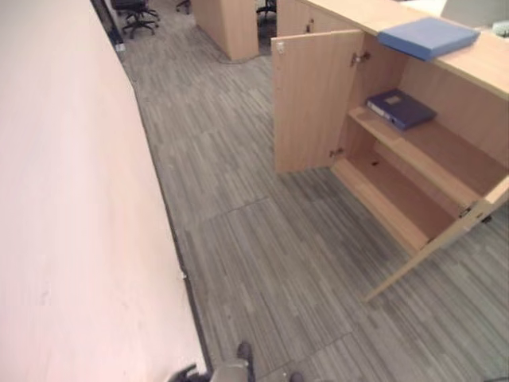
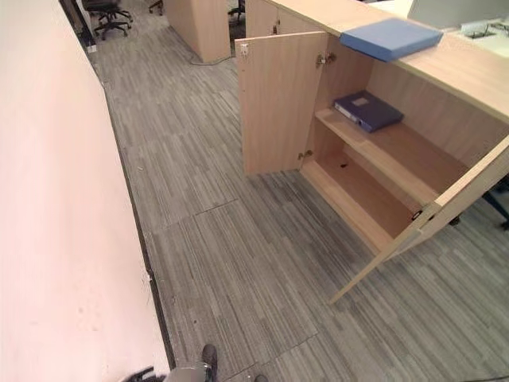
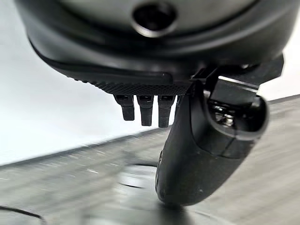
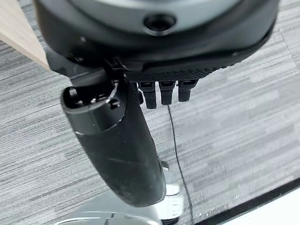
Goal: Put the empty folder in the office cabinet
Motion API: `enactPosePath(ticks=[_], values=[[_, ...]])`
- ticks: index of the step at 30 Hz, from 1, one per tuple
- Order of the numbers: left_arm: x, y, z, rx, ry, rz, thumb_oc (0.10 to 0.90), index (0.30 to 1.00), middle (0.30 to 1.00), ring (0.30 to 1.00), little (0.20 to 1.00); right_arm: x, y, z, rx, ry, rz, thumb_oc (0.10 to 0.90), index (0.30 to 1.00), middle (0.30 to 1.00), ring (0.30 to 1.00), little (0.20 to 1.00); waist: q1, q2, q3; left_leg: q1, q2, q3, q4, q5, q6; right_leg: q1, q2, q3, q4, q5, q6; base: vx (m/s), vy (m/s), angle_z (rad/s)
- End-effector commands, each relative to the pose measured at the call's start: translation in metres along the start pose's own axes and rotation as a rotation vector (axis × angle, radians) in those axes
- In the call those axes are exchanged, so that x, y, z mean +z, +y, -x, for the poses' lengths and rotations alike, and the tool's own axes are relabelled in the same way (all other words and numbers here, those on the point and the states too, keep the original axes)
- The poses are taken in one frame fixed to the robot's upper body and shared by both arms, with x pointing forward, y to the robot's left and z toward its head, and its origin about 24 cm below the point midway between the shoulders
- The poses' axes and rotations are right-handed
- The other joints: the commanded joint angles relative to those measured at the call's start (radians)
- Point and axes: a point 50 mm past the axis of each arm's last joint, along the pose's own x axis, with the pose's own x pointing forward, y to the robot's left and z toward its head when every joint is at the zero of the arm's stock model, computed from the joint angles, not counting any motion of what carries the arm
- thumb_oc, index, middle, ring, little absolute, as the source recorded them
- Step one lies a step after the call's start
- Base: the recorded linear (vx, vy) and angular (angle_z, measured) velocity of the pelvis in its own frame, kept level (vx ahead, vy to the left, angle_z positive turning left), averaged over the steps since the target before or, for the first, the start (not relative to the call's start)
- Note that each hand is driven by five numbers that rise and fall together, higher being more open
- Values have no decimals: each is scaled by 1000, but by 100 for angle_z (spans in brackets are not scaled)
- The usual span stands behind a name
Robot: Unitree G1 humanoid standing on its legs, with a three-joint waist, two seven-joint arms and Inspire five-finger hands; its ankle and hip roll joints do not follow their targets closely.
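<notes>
A light blue folder [image 1: 428, 36] lies flat on top of the wooden office cabinet [image 1: 445, 155], at the upper right. Both cabinet doors stand open: the left door [image 1: 314, 99] swung out toward me, the right door [image 1: 445, 239] angled over the carpet. Inside, a dark blue binder [image 1: 400, 108] lies on the upper shelf; the lower shelf [image 2: 358, 199] is bare. My left hand [image 3: 206, 154] hangs over the floor beside a pale wall, fingers straight, holding nothing. My right hand [image 4: 117, 145] hangs over the carpet, also open with nothing in it. My left hand is far from the cabinet, my right hand near its open right door.
A tall pale partition wall [image 1: 64, 199] runs along the whole left side. Grey striped carpet [image 1: 262, 255] stretches between it and the cabinet. A black office chair [image 1: 135, 12] and another wooden unit [image 1: 231, 24] stand at the far end of the aisle.
</notes>
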Motion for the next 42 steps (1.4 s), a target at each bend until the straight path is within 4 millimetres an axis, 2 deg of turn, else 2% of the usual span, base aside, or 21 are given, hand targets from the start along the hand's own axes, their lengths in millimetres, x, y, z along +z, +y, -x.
enactPosePath(ticks=[1, 4, 5, 6, 13, 15, 16, 17, 20, 21, 22, 25, 27, 28, 29, 30, 34, 38, 40, 41, 42], values=[[-10, -4, 1, -9, 26, -32, 800, 900, 900, 900, 900, -6, -9, 1, -31, 11, 21, 800, 900, 900, 900, 900, 40, 25, -29, -54, -9, -14, -10, 66, 9, 58, -28, -66, 56, -111, 115, 442, 134, -23], [-20, -3, 2, -11, 60, -53, 800, 900, 900, 900, 900, -11, -5, 1, -19, 26, 18, 800, 900, 900, 900, 900, 42, 39, -54, -6, 2, -14, -67, 87, 13, 86, -22, -45, 37, -123, 122, 301, 112, -38], [-25, -2, 3, -19, 78, -88, 800, 900, 900, 900, 900, -15, -5, 1, -15, 44, 26, 800, 900, 900, 900, 900, 41, 32, -78, -33, 5, 18, 5, 75, 19, 99, -58, -41, 35, -137, 136, 323, 149, -45], [-25, -2, 3, -18, 78, -88, 800, 900, 900, 900, 900, -15, -5, 1, -15, 44, 26, 800, 900, 900, 900, 900, 41, 31, -79, -34, 5, 19, 7, 74, 20, 99, -59, -41, 35, -137, 137, 417, 194, -43], [-20, 12, 3, 7, 71, -149, 800, 900, 900, 900, 900, -5, -15, 2, -20, 42, 40, 800, 900, 900, 900, 900, 68, 1, -112, -90, -37, 89, 159, -55, 84, 53, -165, -41, 93, -106, 199, 277, 151, -38], [-13, 15, 2, 14, 51, -174, 800, 900, 900, 900, 900, 4, -21, 3, -33, 13, 29, 800, 900, 900, 900, 900, 77, 1, -119, -92, -55, 107, 175, -96, 108, 13, -201, -52, 167, -58, 225, 225, 195, -31], [-7, 17, 1, 18, 32, -196, 800, 900, 900, 900, 900, 11, -21, 3, -37, -16, 13, 800, 900, 900, 900, 900, 81, 8, -112, -66, -75, 123, 169, -125, 133, -47, -233, -63, 299, 18, 242, 185, 191, -27], [-7, 17, 1, 18, 32, -196, 800, 900, 900, 900, 900, 11, -22, 3, -37, -16, 13, 800, 900, 900, 900, 900, 81, 9, -114, -69, -74, 123, 168, -124, 133, -50, -231, -62, 299, 19, 242, 170, 216, -37], [1, 22, 1, 35, 7, -210, 800, 900, 900, 900, 900, 29, -21, 3, -44, -90, -68, 800, 900, 900, 900, 900, 59, 46, -66, 37, -100, 140, 138, -168, 192, -193, -283, -106, 648, 171, 213, 133, 224, -9], [1, 22, 1, 35, 7, -210, 800, 900, 900, 900, 900, 29, -21, 3, -44, -90, -68, 800, 900, 900, 900, 900, 59, 45, -66, 37, -100, 140, 138, -168, 192, -193, -283, -106, 649, 171, 213, 354, 299, 35], [-1, 26, 2, 54, 7, -191, 800, 900, 900, 900, 900, 44, -19, 5, -71, -184, -159, 800, 900, 900, 900, 900, 30, 65, -27, 138, -103, 138, 111, -209, 198, -286, -301, -140, 754, 120, 203, 317, 147, 13], [-4, 26, 2, 64, 12, -200, 800, 900, 900, 900, 900, 52, -14, 5, -72, -216, -136, 800, 900, 900, 900, 900, 8, 82, 15, 195, -83, 132, 107, -228, 184, -363, -280, -204, 648, 34, 189, 256, -9, -12], [-13, 25, 3, 60, 34, -209, 800, 900, 900, 900, 900, 56, -12, 6, -63, -234, -99, 800, 900, 900, 900, 900, -12, 80, 36, 245, -70, 118, 83, -237, 161, -419, -234, -217, 428, 64, 212, 283, -232, -6], [-13, 26, 3, 68, 38, -204, 800, 900, 900, 900, 900, 57, -11, 6, -61, -242, -91, 800, 900, 900, 900, 900, -29, 58, 38, 272, -74, 109, 57, -228, 143, -441, -208, -200, 234, 131, 228, 209, -210, -4], [-13, 26, 3, 68, 38, -204, 800, 900, 900, 900, 900, 57, -11, 6, -61, -242, -91, 800, 900, 900, 900, 900, -29, 59, 40, 274, -73, 109, 56, -228, 143, -438, -207, -201, 232, 131, 228, 402, -355, 16], [-11, 29, 3, 89, 33, -183, 800, 900, 900, 900, 900, 48, -8, 5, -54, -218, -81, 800, 900, 900, 900, 900, -34, 30, 33, 309, -80, 82, 35, -244, 123, -418, -186, -173, 108, 170, 243, 279, -210, 45], [-5, 26, 2, 93, 10, -162, 800, 900, 900, 900, 900, 36, -4, 3, -48, -175, -19, 800, 900, 900, 900, 900, -26, 17, 11, 331, -40, 47, 34, -263, 104, -406, -171, -195, 157, 165, 224, 378, -318, 66], [11, 17, 0, 76, -41, -290, 800, 900, 900, 900, 900, 47, -14, 5, -88, -227, -78, 800, 900, 900, 900, 900, -41, 22, 11, 319, 17, 56, 86, -284, 78, -445, -154, -207, 261, 92, 191, 228, -177, 13], [29, 13, -1, 69, -114, -321, 800, 900, 900, 900, 900, 52, -16, 7, -99, -260, -76, 800, 900, 900, 900, 900, -55, 23, 5, 310, 67, 68, 165, -223, 39, -418, -119, -202, 281, 39, 157, 361, -335, -28], [47, 9, 1, 51, -195, -283, 800, 900, 900, 900, 900, 46, -18, 7, -107, -247, -65, 800, 900, 900, 900, 900, -47, -2, 16, 197, 91, 55, 454, -69, 44, -334, -83, -195, 243, 4, 105, 299, -438, -5], [57, 7, 2, 48, -242, -297, 800, 900, 900, 900, 900, 44, -19, 7, -113, -238, -66, 800, 900, 900, 900, 900, -37, -16, 27, 135, 86, 38, 586, -22, 52, -309, -74, -192, 229, -2, 85, 209, -351, 8]])
